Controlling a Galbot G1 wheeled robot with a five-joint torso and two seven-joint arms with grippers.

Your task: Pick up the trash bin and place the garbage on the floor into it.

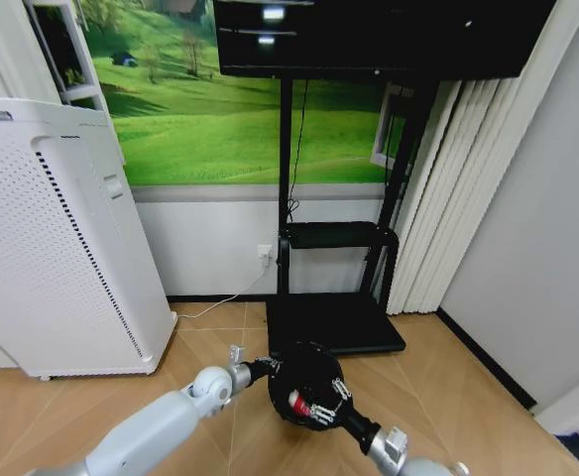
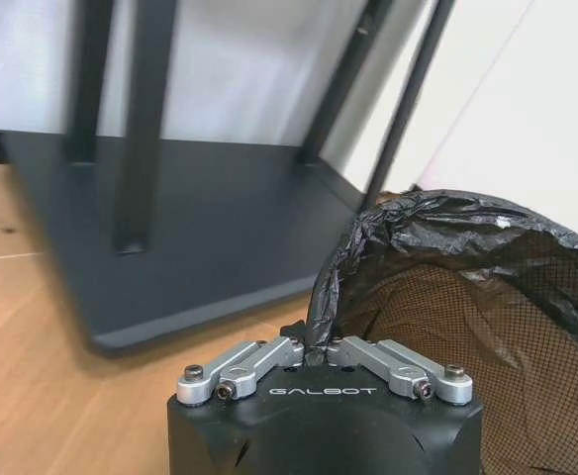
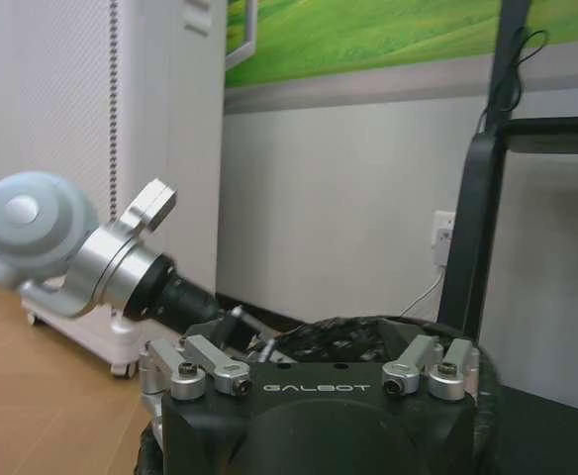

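From the head camera, the trash bin [image 1: 304, 382] is a small round black thing with a shiny black bag in it. It is low in the middle of the picture, above the tan wood floor [image 1: 438, 387], just in front of the flat black base of the TV stand [image 1: 334, 322]. The left gripper [image 1: 272, 370] reaches in from the left and touches the bin's rim on that side. The right gripper [image 1: 319, 407] comes up from the lower right, and its fingers are over the bin's open top. A small red piece of garbage [image 1: 297, 404] sits right at those fingers, at the mouth of the bin. The fingers do not hold it. A big white air cleaner [image 1: 57, 243] with lots of tiny holes stands on the left, well apart from the bin.

From the left wrist camera, the left gripper [image 2: 318, 354] is pinched tight on the bag at the rim of the trash bin [image 2: 467, 297]. Its silver fingers [image 2: 254, 361] meet in the middle with the crinkly black plastic between them. You can see brown mesh inside the bin. The black stand base lies on the floor behind.

From the right wrist camera, the right gripper's black body and silver finger links hang over the black bin rim [image 3: 358, 332]. Its fingertips are wide open. The left arm's silver wrist [image 3: 121, 262] reaches to the bin from the other side, with the white air cleaner behind it
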